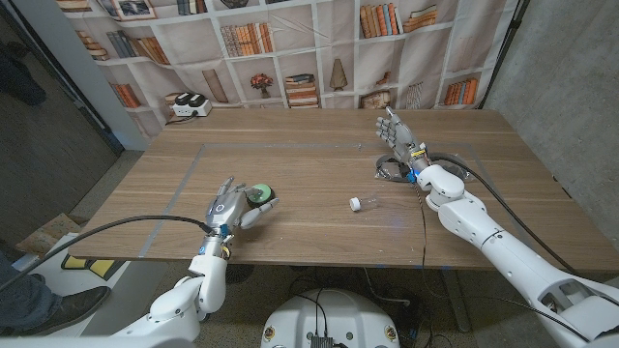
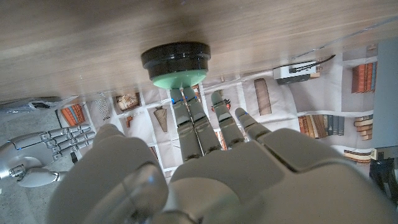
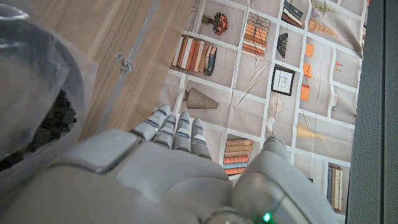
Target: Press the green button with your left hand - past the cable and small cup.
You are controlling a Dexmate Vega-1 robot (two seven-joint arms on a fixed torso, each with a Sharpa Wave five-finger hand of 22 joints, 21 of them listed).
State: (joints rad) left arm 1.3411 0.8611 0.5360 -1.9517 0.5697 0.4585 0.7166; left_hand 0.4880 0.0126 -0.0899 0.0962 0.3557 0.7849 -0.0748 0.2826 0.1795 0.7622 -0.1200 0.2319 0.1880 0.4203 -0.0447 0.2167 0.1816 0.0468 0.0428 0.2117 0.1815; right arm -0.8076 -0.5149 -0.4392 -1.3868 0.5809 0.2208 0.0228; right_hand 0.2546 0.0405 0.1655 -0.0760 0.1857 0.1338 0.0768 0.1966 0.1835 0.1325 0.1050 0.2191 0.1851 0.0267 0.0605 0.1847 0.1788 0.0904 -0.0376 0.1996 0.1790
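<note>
The green button (image 1: 258, 195) sits on a black round base near the table's front left. In the left wrist view its green cap (image 2: 179, 78) faces my left hand (image 2: 211, 174), whose fingers (image 2: 186, 121) stretch out straight until their tips reach the cap. In the head view my left hand (image 1: 229, 206) lies right beside the button and holds nothing. A small clear cup (image 1: 359, 203) lies on its side mid-table. The coiled cable (image 1: 390, 171) lies at the right. My right hand (image 1: 395, 130) is held level just behind it, fingers straight, holding nothing.
A white device (image 1: 189, 104) stands at the table's back left corner. Tape lines (image 1: 193, 169) mark a rectangle on the wood. A bookshelf-print backdrop hangs behind the table. My right hand (image 2: 37, 149) also shows in the left wrist view.
</note>
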